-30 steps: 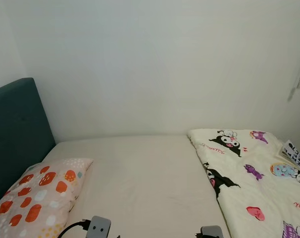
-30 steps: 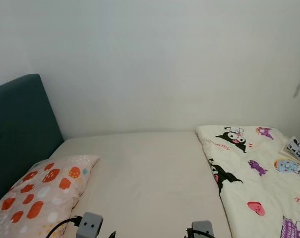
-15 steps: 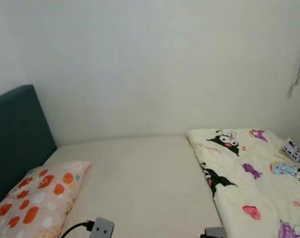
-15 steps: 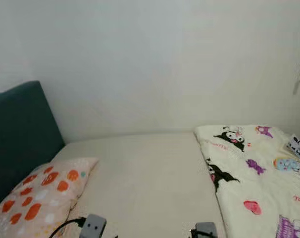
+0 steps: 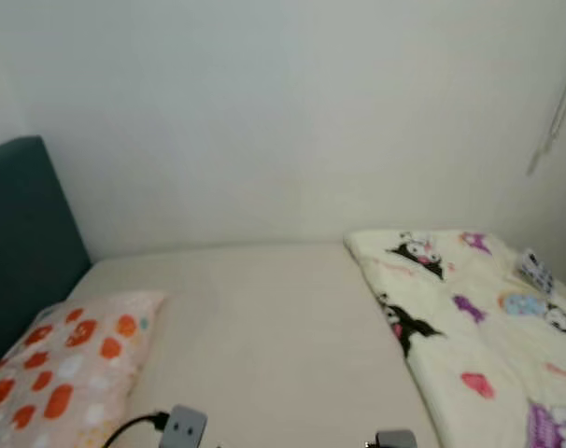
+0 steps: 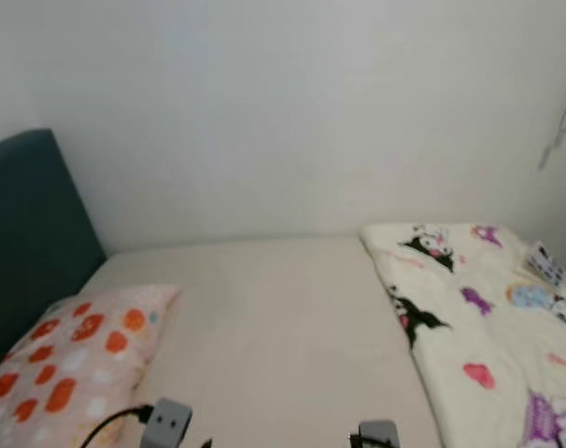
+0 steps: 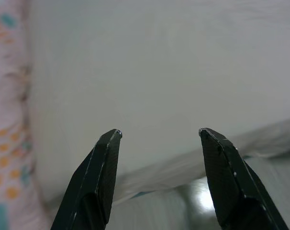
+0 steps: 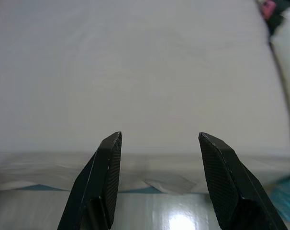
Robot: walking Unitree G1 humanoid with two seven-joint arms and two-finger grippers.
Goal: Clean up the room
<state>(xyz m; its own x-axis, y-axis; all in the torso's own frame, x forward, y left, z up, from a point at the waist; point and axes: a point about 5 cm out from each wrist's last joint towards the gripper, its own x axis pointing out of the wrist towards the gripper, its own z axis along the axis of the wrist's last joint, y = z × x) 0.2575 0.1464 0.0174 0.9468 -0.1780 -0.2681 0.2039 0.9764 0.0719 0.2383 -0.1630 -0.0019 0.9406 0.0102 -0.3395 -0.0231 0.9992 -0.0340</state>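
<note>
White wall (image 5: 292, 121) fills upper frame of head views. Below it, bed (image 5: 274, 345) w/ bare cream sheet spans centre; largest item, and prob. the task's thing, since tidying here likely means making it up. Teal headboard (image 5: 21, 243) stands at left edge. Cartoon-print blanket (image 5: 479, 345), at right of frame, lies bunched over only that side of the mattress, leaving the middle uncovered: judged not yet spread. Pillow (image 5: 63, 369) w/ orange spots, lower left, lies beside the headboard, roughly where it belongs. Small b/w printed item (image 5: 535, 273) rests on blanket nr right edge; too small to identify. Thin cord (image 5: 554, 121) hangs at upper right.

Left gripper (image 7: 159, 179): jaws spread, nothing between them, aimed over the bed's near edge w/ pillow at frame left. Right gripper (image 8: 159, 179): jaws likewise spread and empty, aimed across the sheet, blanket corner at upper right. Both held low at the mattress edge, prob. readied for a reach toward the bedding.
</note>
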